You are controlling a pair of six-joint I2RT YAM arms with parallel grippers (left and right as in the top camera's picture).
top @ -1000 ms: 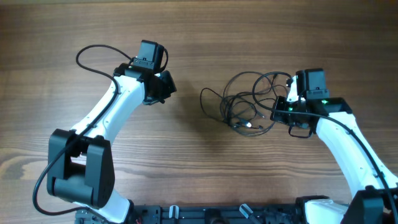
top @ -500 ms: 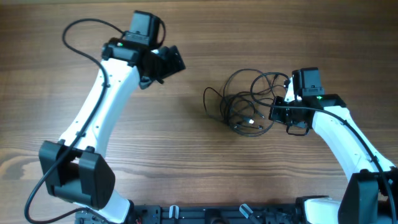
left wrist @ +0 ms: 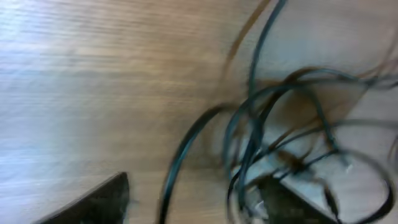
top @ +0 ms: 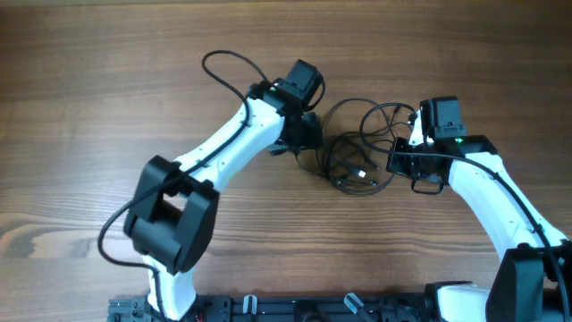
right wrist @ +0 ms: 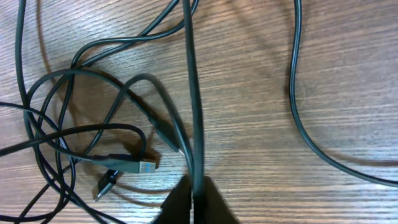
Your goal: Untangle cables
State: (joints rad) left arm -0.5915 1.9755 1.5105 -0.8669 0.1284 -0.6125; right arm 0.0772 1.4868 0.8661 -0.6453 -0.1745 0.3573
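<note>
Swung in from ten o'clock, the left hand (top: 302,136) now sits at the nine o'clock edge of the cables (top: 357,152), fingers spread above loose strands. Heaped on the worktop (top: 107,72), these cords look light, limp and springy; best gripped on a single outer loop. At three o'clock, the right hand (right wrist: 194,196) pinches one strand.

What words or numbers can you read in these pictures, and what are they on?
None: no word, label, brand or number can be read in any view.
cables: plain black, no print to be seen.
plug: no mark that can be made out.
table: only wood grain.
Left wrist view: too blurred to read anything.
</note>
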